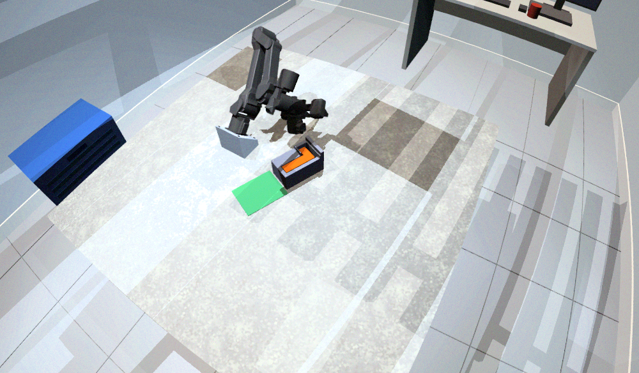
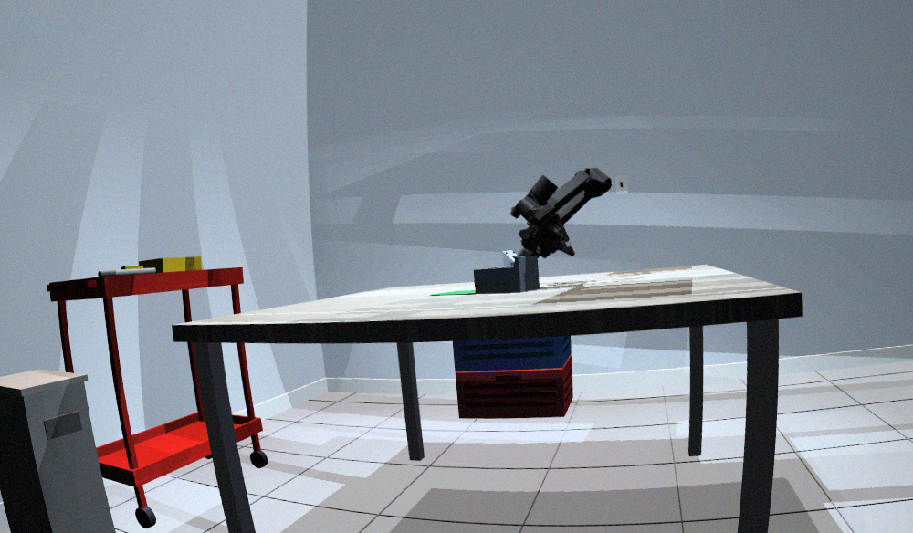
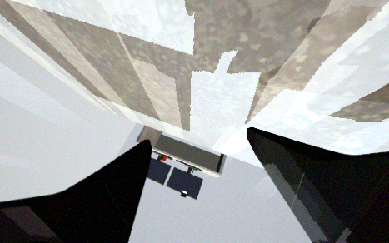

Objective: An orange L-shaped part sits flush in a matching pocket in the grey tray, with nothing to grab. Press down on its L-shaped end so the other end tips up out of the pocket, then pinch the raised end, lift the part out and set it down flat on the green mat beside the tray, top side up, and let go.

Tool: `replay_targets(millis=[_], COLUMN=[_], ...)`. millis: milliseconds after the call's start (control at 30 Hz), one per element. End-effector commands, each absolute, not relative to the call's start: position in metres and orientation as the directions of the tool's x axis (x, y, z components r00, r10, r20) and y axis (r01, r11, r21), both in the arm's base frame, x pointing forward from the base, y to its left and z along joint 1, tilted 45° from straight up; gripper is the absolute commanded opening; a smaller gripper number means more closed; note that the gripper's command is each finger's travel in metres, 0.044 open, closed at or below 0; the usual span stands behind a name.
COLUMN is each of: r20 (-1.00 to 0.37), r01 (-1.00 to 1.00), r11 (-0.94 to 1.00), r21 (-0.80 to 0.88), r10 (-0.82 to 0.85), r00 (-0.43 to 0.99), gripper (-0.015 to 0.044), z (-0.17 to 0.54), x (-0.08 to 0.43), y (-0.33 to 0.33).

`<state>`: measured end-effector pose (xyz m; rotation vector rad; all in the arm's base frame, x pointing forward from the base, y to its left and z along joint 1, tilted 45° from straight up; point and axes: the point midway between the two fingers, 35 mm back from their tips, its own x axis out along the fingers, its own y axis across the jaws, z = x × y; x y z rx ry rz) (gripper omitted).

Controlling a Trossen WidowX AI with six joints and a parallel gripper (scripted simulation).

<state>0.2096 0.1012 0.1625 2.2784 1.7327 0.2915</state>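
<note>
The orange part (image 1: 297, 161) lies in the pocket of the grey tray (image 1: 304, 177) (image 2: 494, 280). It looks seated and level, but small; its exact fit cannot be told. The tray has raised walls at its far end. The green mat (image 1: 259, 195) (image 2: 454, 293) lies beside the tray's near end, with nothing on it. My gripper (image 1: 310, 119) (image 3: 199, 138) is open and empty, above the table behind the tray's raised end. In the wrist view its two dark fingers stand wide apart, and neither the part, the tray nor the mat shows.
The arm's base stands on a light plate (image 1: 236, 142) left of the tray. Beyond the table (image 2: 486, 331) are a blue crate (image 1: 66, 144), a desk (image 1: 512, 25) and a red cart (image 2: 171, 281). The desk also shows between the fingers in the wrist view.
</note>
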Motion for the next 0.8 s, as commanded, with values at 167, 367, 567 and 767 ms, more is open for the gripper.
replay_targets(millis=[167,367,567,767], r20=[-0.022,-0.150,-0.354,-0.517], r01=[0.842,0.719,0.661,0.610], r11=[-0.319,-0.302,-0.088,0.157], r21=[0.435,0.625,0.745,0.777], r10=[0.931,0.858,0.788,0.710], r00=[0.363,0.491,0.503,0.477], gripper=[0.0242,0.0180,0.0180,0.0180], z=[0.161,0.148,0.128,0.124], x=[0.251,0.309,0.339,0.363], y=[0.088,0.063,0.040,0.015])
